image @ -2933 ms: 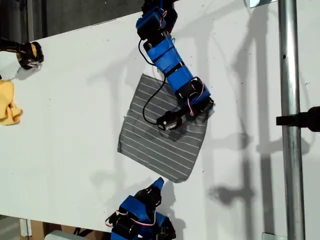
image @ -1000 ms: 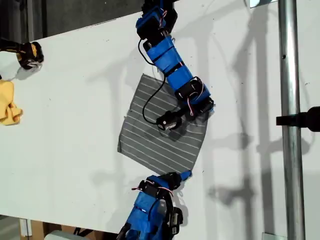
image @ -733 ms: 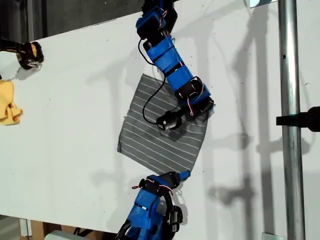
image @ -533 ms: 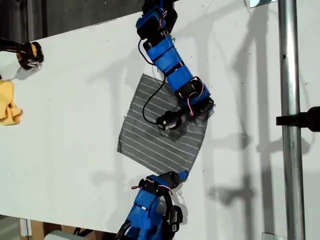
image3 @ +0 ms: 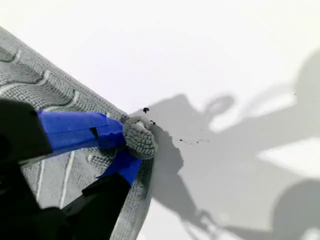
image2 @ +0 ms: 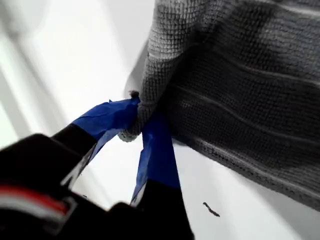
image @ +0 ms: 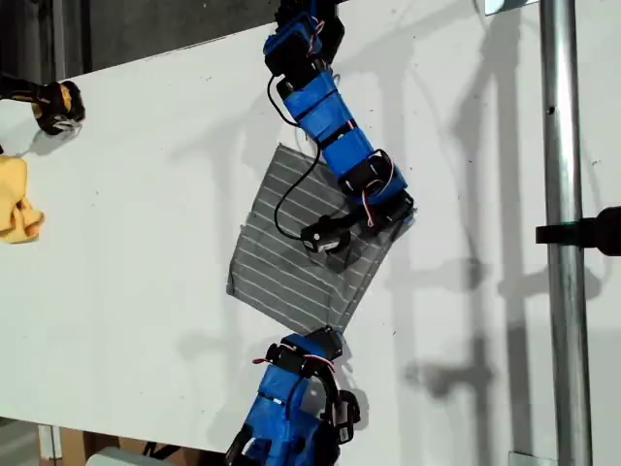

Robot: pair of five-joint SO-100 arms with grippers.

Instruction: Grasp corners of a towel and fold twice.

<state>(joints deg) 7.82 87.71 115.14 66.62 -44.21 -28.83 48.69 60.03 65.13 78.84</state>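
The towel (image: 291, 262), dark grey with thin white stripes, lies spread on the white table (image: 126, 291) in the middle of the exterior view. My first gripper (image: 330, 337) comes from the exterior view's bottom edge and is shut on the towel's nearest corner (image2: 131, 131). The towel (image2: 235, 90) is gathered in that pinch, close to the table. My second gripper (image: 400, 212) reaches over the towel from the top of the exterior view. It is shut on the corner (image3: 140, 137) at the exterior view's right, where the towel (image3: 30, 85) is bunched in the grip.
A yellow cloth (image: 17, 199) lies at the exterior view's left edge, below a black and yellow object (image: 53, 102). A metal pole (image: 563, 233) with a black clamp (image: 587, 231) runs down the exterior view's right side. The table's far edge slants across the top left.
My first gripper came up from the exterior view's bottom edge, shut on the near corner and drew it leftward. The towel's lower right edge pulled inward. The second arm barely moved.
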